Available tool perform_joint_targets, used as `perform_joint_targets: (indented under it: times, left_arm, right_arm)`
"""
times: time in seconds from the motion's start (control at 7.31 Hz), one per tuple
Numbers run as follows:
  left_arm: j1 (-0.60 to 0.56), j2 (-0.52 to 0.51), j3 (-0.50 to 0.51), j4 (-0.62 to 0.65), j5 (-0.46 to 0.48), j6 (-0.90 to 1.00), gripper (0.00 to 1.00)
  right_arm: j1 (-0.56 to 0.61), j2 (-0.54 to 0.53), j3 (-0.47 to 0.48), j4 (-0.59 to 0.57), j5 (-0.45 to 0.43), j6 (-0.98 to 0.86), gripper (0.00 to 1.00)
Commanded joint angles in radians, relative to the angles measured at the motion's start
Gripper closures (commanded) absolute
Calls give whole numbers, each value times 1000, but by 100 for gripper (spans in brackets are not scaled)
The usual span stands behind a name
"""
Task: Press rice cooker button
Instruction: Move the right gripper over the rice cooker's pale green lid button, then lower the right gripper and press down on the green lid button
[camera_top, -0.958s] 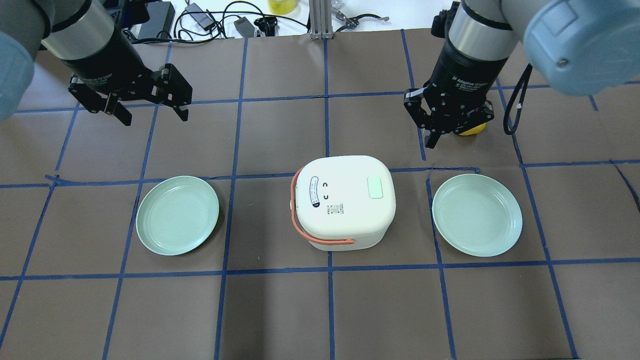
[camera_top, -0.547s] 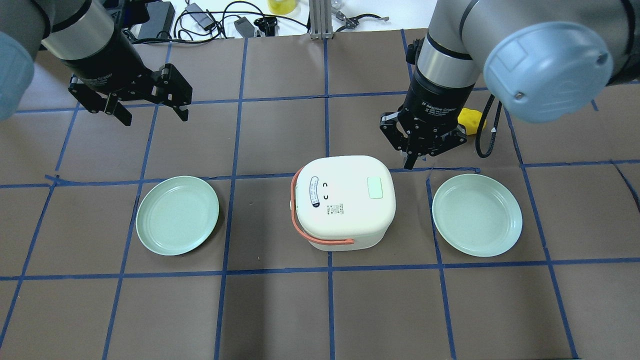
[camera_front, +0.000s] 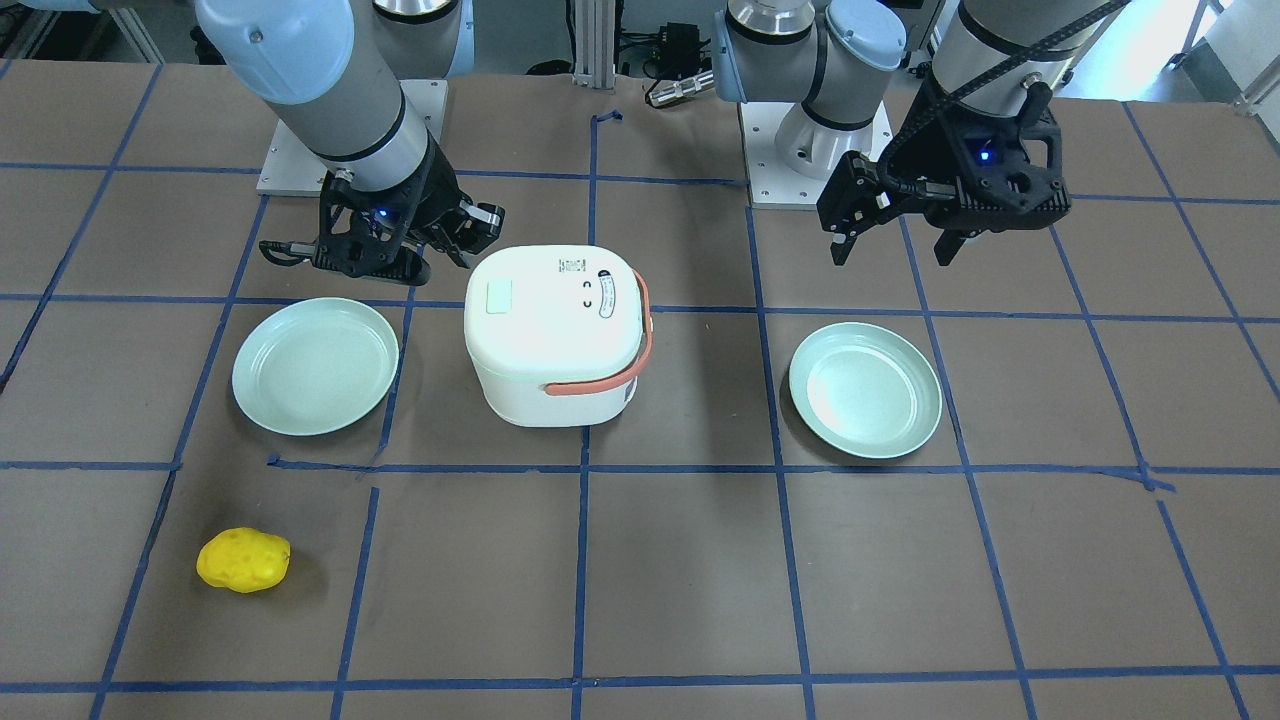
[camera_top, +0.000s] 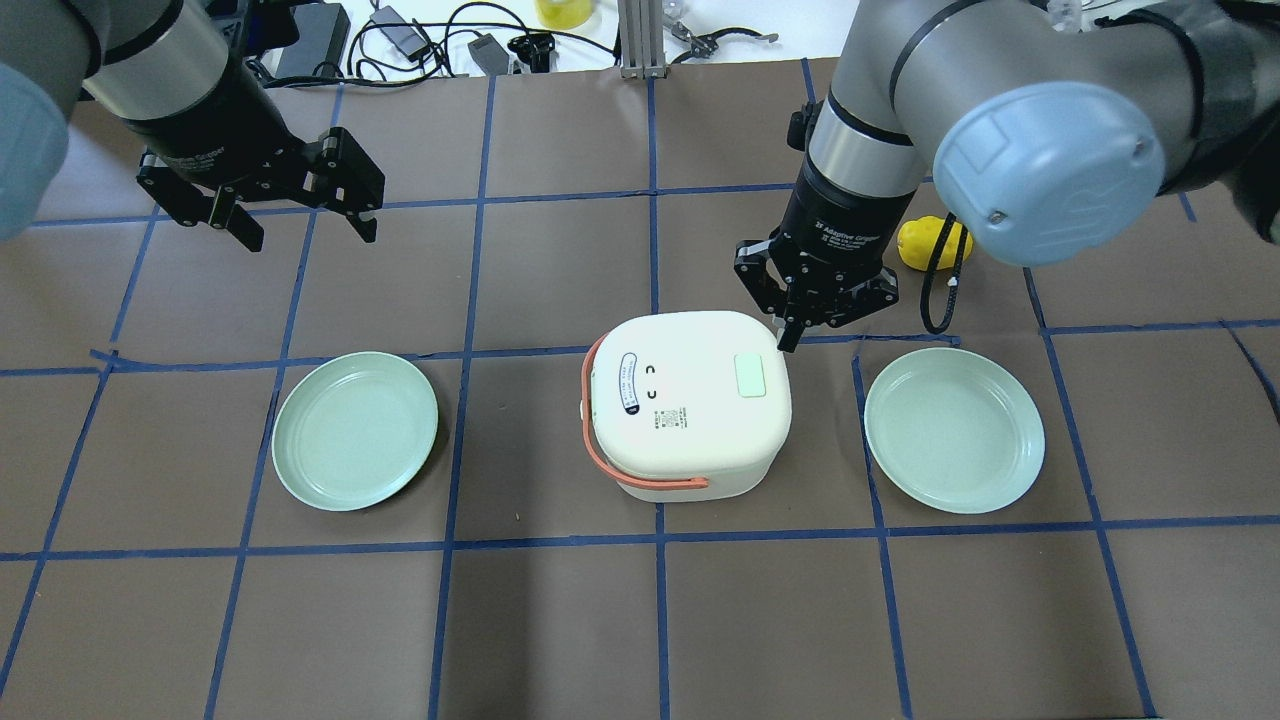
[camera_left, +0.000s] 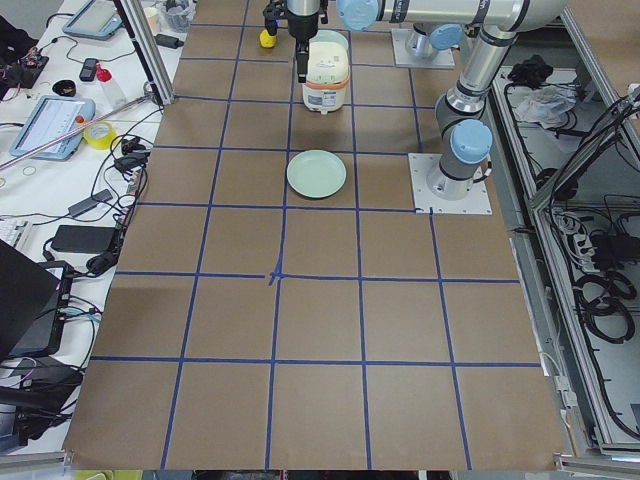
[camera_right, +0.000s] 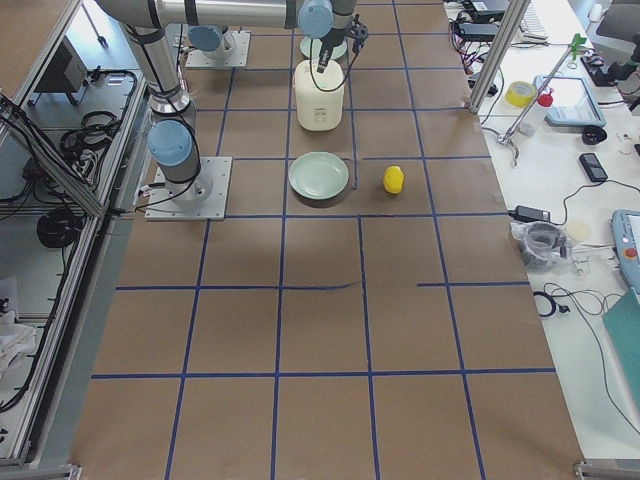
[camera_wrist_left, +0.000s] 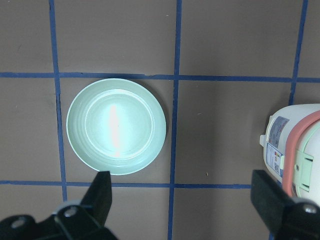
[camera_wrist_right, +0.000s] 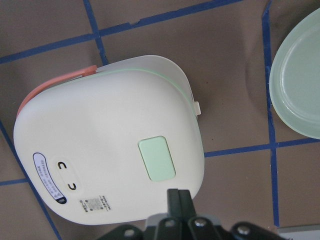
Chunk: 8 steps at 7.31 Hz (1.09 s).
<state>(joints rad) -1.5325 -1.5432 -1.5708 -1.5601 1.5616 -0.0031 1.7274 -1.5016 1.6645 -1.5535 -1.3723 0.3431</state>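
One white rice cooker (camera_top: 685, 405), two pale green plates (camera_top: 355, 430) (camera_top: 954, 430), one yellow lump (camera_front: 243, 560).

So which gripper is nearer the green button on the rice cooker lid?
Right. The right gripper hovers at the rice cooker far edge, close to the green button, jaws shut; the left gripper is well off, beyond the left plate.

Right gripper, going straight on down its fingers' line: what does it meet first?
Most likely the rice cooker, at its lid's rim beside the green button. The shut right gripper hangs over the very edge, so it might slip past to the table.
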Motion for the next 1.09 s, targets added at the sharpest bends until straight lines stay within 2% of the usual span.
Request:
perform_joint_targets:
  times: [0.0,0.96]
  left_arm:
    - [0,0,0,0,0,0,0]
    - [0,0,0,0,0,0,0]
  right_arm:
    - [26,4,70,-124,2,25,100]
    - [27,34,90,-140,4,25,100]
